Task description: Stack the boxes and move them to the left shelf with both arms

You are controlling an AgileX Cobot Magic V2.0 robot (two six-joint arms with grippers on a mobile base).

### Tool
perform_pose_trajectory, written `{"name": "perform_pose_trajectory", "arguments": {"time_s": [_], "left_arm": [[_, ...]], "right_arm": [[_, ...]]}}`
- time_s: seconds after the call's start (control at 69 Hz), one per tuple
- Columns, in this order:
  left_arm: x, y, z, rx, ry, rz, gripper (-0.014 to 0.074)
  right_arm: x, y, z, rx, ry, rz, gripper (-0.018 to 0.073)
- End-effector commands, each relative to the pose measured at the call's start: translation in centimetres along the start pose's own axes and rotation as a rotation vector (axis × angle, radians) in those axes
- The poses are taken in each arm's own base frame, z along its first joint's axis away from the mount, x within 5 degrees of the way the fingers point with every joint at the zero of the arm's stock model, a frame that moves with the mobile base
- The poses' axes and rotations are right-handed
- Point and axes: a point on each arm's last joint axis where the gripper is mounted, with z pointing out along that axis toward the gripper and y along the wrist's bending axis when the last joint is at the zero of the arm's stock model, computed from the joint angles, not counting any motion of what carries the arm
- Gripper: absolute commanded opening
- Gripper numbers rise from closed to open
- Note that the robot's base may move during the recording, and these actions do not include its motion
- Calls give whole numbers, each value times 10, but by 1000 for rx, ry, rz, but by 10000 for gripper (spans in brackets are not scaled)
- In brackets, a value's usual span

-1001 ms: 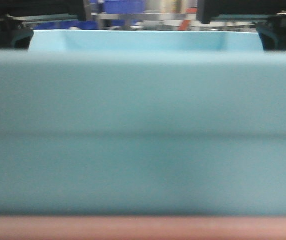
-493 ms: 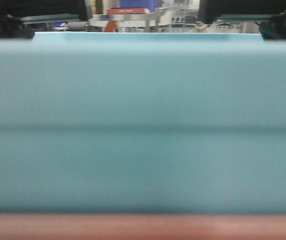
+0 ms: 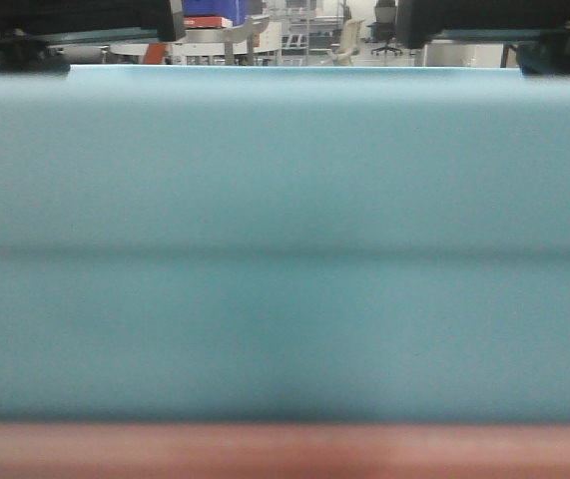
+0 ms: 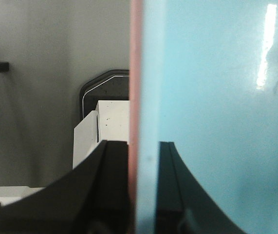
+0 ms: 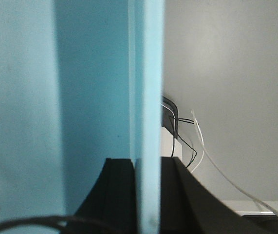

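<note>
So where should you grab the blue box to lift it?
By its two end walls, coming down from above over the open top. The blue box is wide, so one arm at each end should keep it level. Its walls are thin enough to pinch: the left gripper and right gripper each have one finger inside and one outside.

**Bright hall behind, plain grey below**

Far back, a black office chair (image 3: 386,22) stands on a pale floor (image 3: 404,55). A dark blue bin (image 3: 213,8) sits above a red-topped box (image 3: 205,22). Both wrist views show the blue box's wall between the fingers, with a plain grey surface (image 4: 41,97) beyond.
</note>
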Motion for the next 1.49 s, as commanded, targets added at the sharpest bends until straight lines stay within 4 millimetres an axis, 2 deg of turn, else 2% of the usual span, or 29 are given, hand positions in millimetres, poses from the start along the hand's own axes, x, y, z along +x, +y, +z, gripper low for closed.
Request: {"name": "perform_pose_trajectory", "arguments": {"time_s": [0.0, 1.479], "left_arm": [[9, 3, -22, 6, 24, -2, -4], [9, 3, -22, 6, 24, -2, -4]], "right_arm": [[-3, 0, -15, -44, -70, -8, 55], [-2, 0, -15, -41, -67, -8, 55]]}}
